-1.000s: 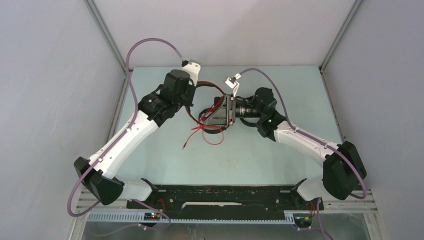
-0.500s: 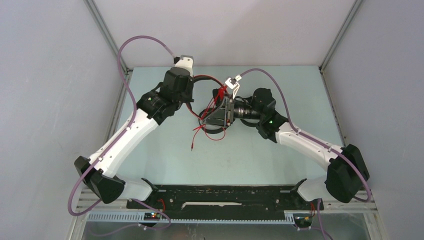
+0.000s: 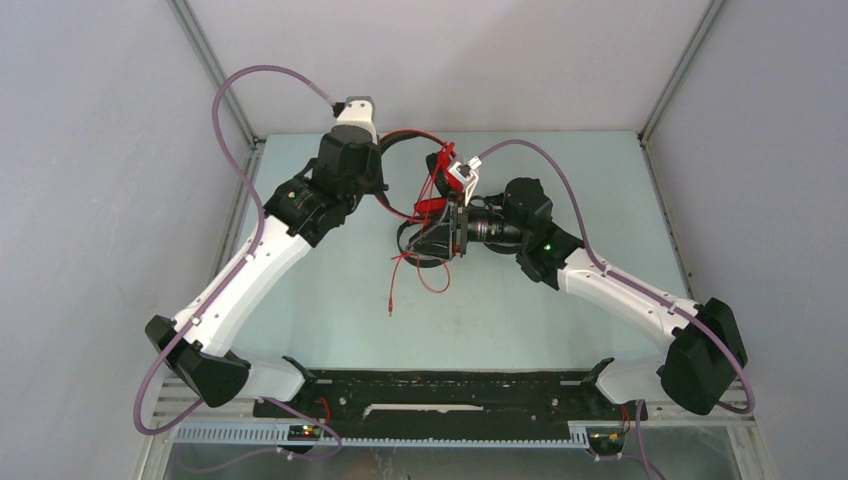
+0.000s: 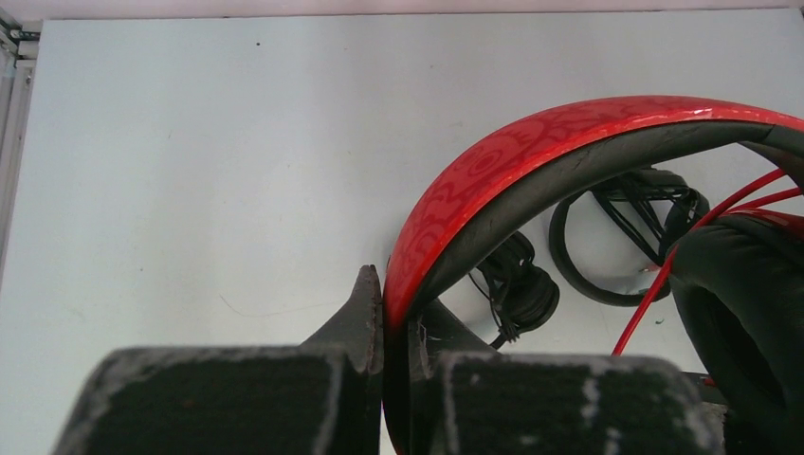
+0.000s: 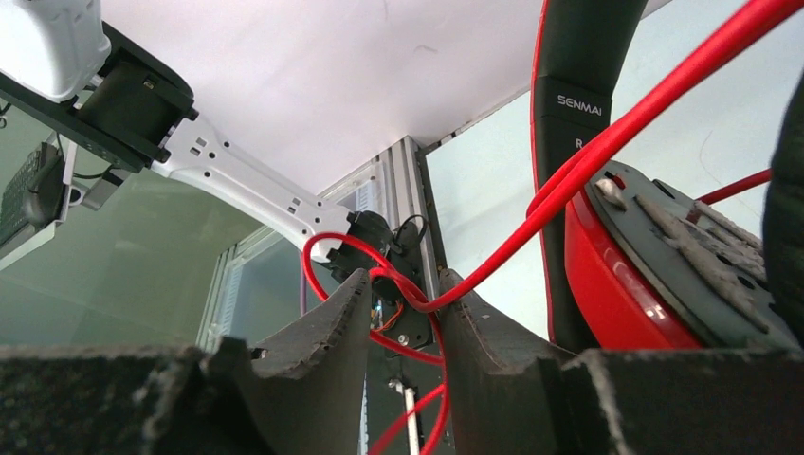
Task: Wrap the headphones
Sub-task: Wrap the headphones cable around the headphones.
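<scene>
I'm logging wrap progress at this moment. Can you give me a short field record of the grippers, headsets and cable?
left gripper: shut on the headband of the red headset
right gripper: open, red cable running between its fingers
red headset: held up off the table
red cable: partly wound, end loose
black headsets: two, lying on the table, untouched

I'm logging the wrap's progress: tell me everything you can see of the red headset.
The red headset has a glossy patterned red headband with black lining, black ear pads and a thin red cable. It is held above the table, its headband pinched in the shut left tool. The cable runs between the parted fingers of the right tool and dangles below.
</scene>
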You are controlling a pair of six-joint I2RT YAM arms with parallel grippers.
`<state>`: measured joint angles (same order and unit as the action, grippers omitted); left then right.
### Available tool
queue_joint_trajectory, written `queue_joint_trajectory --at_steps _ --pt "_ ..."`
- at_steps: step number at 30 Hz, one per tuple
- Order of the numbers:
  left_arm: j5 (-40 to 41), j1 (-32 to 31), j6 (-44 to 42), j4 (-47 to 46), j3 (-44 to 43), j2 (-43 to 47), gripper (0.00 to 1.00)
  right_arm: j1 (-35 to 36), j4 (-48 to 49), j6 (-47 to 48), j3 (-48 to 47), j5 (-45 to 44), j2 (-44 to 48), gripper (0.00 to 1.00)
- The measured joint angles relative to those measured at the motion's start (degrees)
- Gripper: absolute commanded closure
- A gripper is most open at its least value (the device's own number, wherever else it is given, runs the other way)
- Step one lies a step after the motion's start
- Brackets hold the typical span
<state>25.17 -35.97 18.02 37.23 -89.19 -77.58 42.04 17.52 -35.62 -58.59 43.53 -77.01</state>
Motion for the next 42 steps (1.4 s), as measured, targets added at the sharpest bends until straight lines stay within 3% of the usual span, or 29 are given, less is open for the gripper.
queue_joint_trajectory --at_steps 19,26,32,36,42 --pt "-1.40 0.00 5.46 -2.84 -0.09 0.02 1.00 2.27 -10.86 7.61 -0.09 -8.31 5.99 0.67" --pt "-1.40 0.15 5.99 -2.86 -1.20 0.02 1.00 3.43 -17.68 9.99 -0.07 -12.37 7.54 0.82" --pt "-1.40 0.68 6.97 -3.61 -1.68 0.22 1.00 3.93 -20.96 10.67 -0.07 -14.32 7.98 0.76" --pt "-2.10 1.42 8.37 -3.91 -1.68 0.35 1.00 4.20 -21.31 11.08 -0.07 -14.99 9.03 0.90" --pt "-3.96 3.74 10.67 -5.22 -1.68 0.44 1.00 4.24 -21.27 11.23 1.62 -15.78 10.49 0.94"
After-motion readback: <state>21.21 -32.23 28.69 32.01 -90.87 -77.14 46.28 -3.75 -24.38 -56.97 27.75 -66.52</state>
